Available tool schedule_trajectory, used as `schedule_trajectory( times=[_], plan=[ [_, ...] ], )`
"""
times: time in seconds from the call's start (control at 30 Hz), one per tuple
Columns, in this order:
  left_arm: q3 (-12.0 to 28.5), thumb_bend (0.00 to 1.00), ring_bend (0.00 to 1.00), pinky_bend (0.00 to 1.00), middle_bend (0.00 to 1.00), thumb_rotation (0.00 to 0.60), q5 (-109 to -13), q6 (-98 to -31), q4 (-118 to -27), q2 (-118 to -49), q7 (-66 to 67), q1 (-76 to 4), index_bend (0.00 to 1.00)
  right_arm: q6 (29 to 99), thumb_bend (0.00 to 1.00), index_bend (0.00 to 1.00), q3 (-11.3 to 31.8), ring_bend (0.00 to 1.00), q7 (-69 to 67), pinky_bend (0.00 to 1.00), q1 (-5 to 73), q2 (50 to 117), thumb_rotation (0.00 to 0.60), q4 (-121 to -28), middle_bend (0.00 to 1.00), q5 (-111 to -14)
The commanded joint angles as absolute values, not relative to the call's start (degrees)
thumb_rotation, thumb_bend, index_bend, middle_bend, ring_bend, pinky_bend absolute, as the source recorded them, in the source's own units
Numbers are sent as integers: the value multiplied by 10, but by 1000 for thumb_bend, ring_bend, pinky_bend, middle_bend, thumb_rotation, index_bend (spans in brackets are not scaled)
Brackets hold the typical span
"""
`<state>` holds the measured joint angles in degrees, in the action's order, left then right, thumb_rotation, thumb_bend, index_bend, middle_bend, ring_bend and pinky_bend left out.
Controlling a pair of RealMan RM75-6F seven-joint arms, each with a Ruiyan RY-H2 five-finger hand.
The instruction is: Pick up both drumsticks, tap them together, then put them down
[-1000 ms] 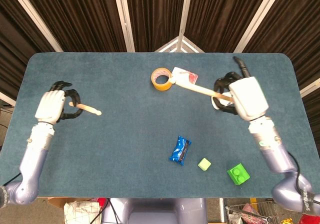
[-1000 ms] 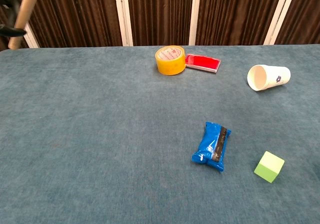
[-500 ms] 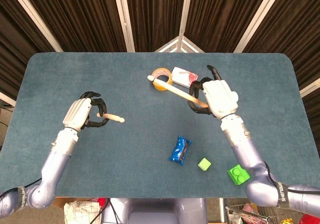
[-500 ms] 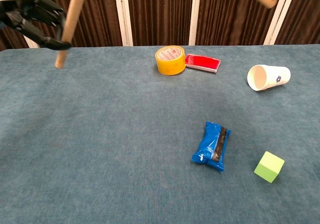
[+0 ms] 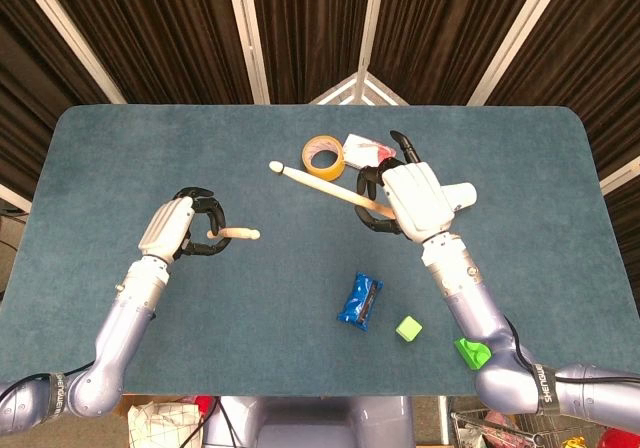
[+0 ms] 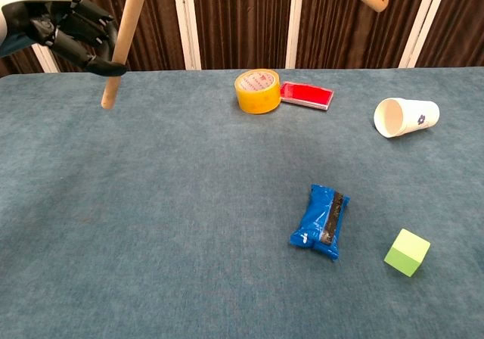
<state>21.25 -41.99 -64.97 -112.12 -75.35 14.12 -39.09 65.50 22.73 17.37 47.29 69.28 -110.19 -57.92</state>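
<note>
Fingers of the left hand (image 5: 178,228) curl tight round the butt of a pale wooden drumstick (image 5: 236,234), w/ its tip poking toward table centre. In chest view that stick hangs near-vertical, lower end clear of the cloth. Fingers of the right hand (image 5: 410,200) wrap the lower part of another pale wooden drumstick (image 5: 322,184), which slants up-left, its small rounded tip just left of the yellow tape roll (image 5: 324,158) in head view. Both sticks are airborne; neither touches the blue felt table (image 5: 250,318).

Step in hand, as I read it: pickup done, arms converging for the tap. The sticks are apart, tips w/ a clear gap btwn them. Next move calls for closing that gap so the shafts cross & meet above the open cloth left of the tape, then parting and lowering each stick flat.

Pose: left forearm comes in from lower left, back of hand up, wrist rolled inward. Right forearm rises from lower right, back of hand up, one dark finger sticking out toward the far edge.

Nearby: flat red packet (image 6: 306,94), tipped white paper cup (image 6: 406,116), blue snack wrapper (image 6: 321,222), pale green cube (image 6: 407,252).
</note>
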Motion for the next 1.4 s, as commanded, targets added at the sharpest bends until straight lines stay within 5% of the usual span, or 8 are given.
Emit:
schedule_trajectory(
  times=[0.03, 1.4],
  plan=[
    [225, 387, 194, 115, 629, 600, -401, -647, -1131, -752, 135, -400, 608, 658, 481, 707, 219, 436, 153, 3, 467, 696, 600, -1091, 644, -604],
    [303, 387, 195, 114, 631, 600, -167, -788, -1208, -820, 266, -542, 613, 639, 486, 707, 199, 436, 177, 4, 474, 676, 600, -1134, 644, -625]
  ],
)
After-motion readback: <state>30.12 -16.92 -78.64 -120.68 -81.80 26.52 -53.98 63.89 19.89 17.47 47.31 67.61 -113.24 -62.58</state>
